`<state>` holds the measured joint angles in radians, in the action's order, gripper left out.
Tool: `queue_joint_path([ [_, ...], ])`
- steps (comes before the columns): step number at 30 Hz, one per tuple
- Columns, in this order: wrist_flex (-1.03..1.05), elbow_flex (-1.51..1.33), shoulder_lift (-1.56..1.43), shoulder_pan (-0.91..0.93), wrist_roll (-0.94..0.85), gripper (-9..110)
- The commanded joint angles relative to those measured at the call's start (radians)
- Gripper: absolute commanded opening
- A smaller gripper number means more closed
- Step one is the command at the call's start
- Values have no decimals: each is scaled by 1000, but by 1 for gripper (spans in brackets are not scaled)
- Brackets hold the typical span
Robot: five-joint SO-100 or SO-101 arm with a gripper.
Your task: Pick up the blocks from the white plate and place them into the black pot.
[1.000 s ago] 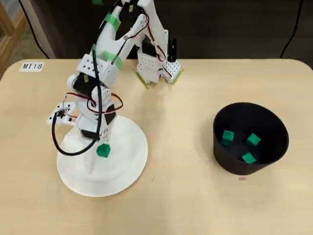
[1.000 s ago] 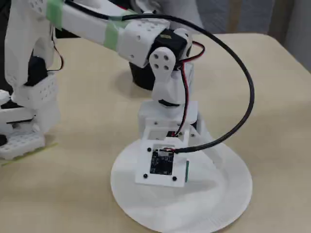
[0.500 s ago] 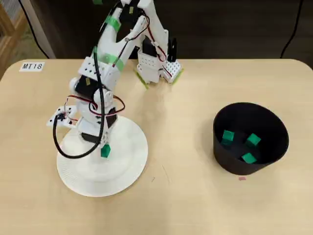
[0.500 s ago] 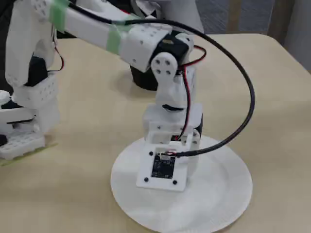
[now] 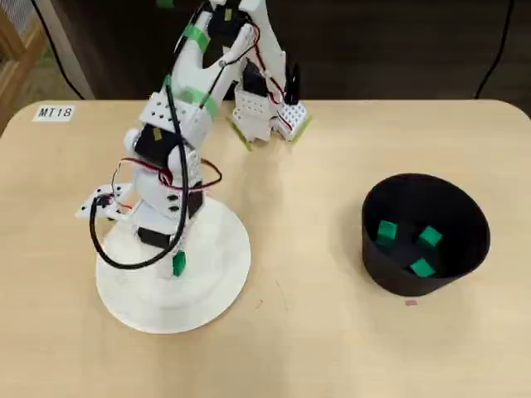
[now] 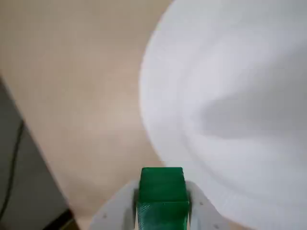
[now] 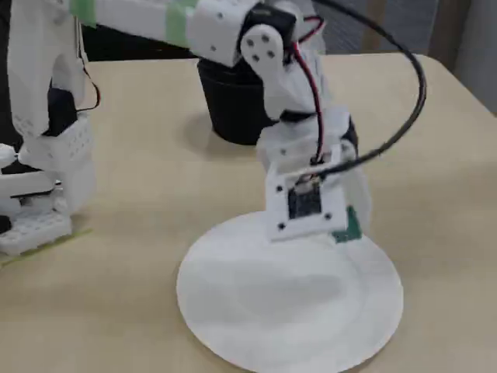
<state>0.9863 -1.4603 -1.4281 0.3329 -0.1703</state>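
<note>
A green block [image 6: 162, 195] is clamped in the tool [image 5: 177, 264] above the white plate [image 5: 217, 286]; a weak grip risks a drop short of the black pot [image 5: 461, 224].

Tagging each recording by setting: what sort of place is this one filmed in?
Probably a lab or office room, not a home kitchen. A light wood-look table carries a white label reading MT18, the white 3D-printed arm is clamped at the table's edge, and dark cables hang behind it.

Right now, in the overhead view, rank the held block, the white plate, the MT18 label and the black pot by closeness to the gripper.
1. Held block, between the gripper fingers.
2. White plate, directly beneath.
3. MT18 label, upper left corner.
4. Black pot, far right.
</note>
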Motion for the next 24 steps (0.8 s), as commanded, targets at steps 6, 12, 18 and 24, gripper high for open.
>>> queue_joint_path([
  [6,-86,-11,-305,-328,80,-2],
  [12,-225,-256,-557,-604,97,-2],
  [18,-359,-535,-765,-845,100,-2],
  [24,-511,-750,-813,-976,107,-2],
])
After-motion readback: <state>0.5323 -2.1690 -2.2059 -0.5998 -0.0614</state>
